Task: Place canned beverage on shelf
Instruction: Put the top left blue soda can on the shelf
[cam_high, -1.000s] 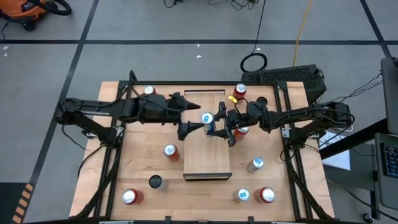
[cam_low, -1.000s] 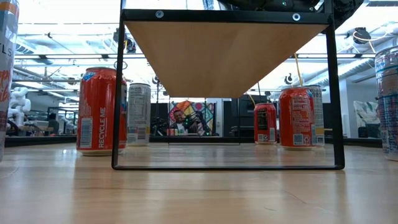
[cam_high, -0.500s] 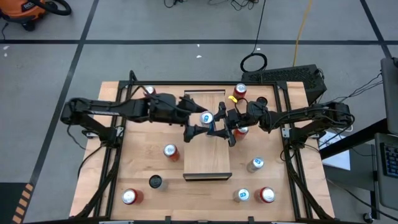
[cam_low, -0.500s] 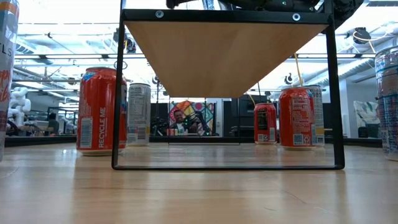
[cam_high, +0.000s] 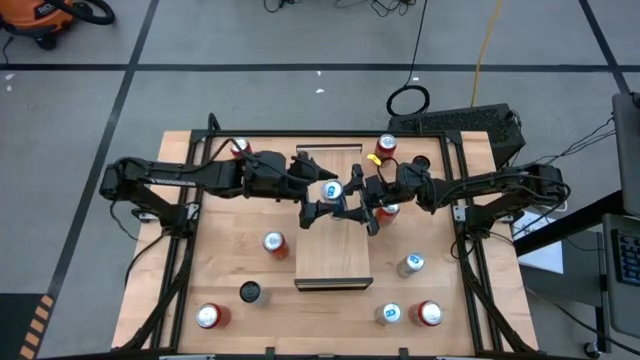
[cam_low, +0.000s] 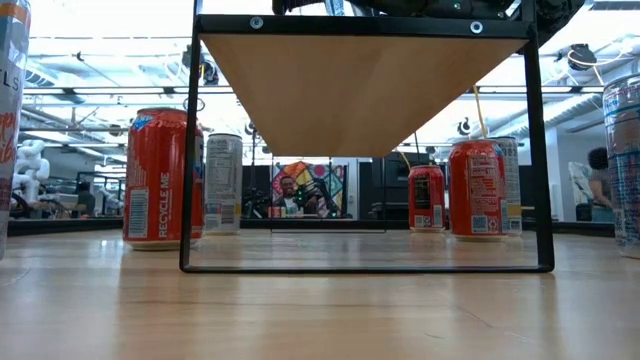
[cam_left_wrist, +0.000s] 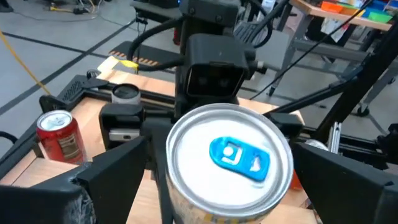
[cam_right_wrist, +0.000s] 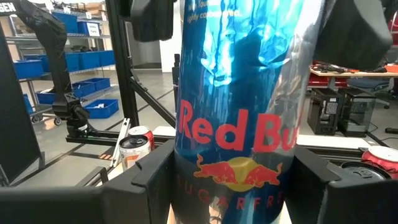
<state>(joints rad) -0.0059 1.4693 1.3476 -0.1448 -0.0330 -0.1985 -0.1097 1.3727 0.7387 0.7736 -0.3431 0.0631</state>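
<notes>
A slim blue-and-silver canned beverage (cam_high: 331, 190) with a blue tab (cam_left_wrist: 233, 154) stands upright over the far half of the shelf (cam_high: 330, 250), a raised pale-wood board on a black frame (cam_low: 360, 80). My right gripper (cam_high: 347, 197) reaches in from the table's right and is shut on the can. My left gripper (cam_high: 321, 192) comes from the left, open, with a finger (cam_left_wrist: 115, 171) on each side of the can's upper part. I cannot tell whether the can's base rests on the shelf. My right gripper pinches the can's body (cam_right_wrist: 186, 180) between its two fingers, at the level of the printed logo. The fingers come in about level from the table's right side. The can stays upright in the hold.
Loose cans stand on the tabletop around the shelf: a red one (cam_high: 275, 243) to its left, a dark-topped one (cam_high: 249, 291), red ones at the near corners (cam_high: 208, 316) (cam_high: 428, 313), silver ones (cam_high: 411, 263) to the right, and others along the far edge (cam_high: 387, 147).
My left gripper has moved toward the table's right, closing in on the can, and its open fingers now stand on either side of it. The can and my right gripper have kept still.
</notes>
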